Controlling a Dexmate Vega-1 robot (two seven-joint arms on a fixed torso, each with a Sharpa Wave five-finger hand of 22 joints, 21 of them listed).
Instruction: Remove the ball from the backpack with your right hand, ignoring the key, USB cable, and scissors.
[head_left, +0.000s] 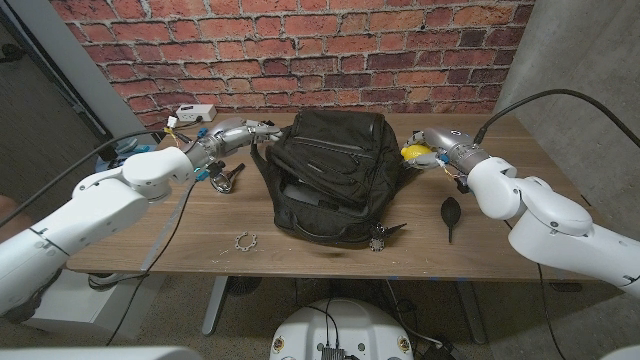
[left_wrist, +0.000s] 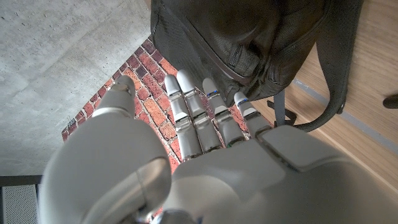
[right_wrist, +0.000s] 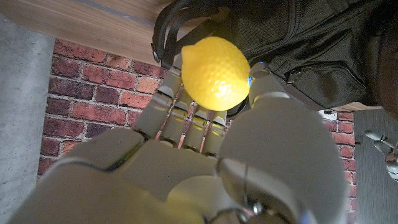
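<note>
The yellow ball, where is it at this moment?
The ball is in the right hand, beside the right side of the backpack in the head view, above the table.

I see a yellow dimpled ball (right_wrist: 215, 73), a black backpack (head_left: 330, 170), a brown wood-grain table (head_left: 180, 235), a red brick wall (head_left: 300, 50), and my white-and-grey arms (head_left: 110, 195).

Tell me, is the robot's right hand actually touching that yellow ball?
Touching. The right wrist view shows the yellow ball gripped between the right hand's fingers.
</note>
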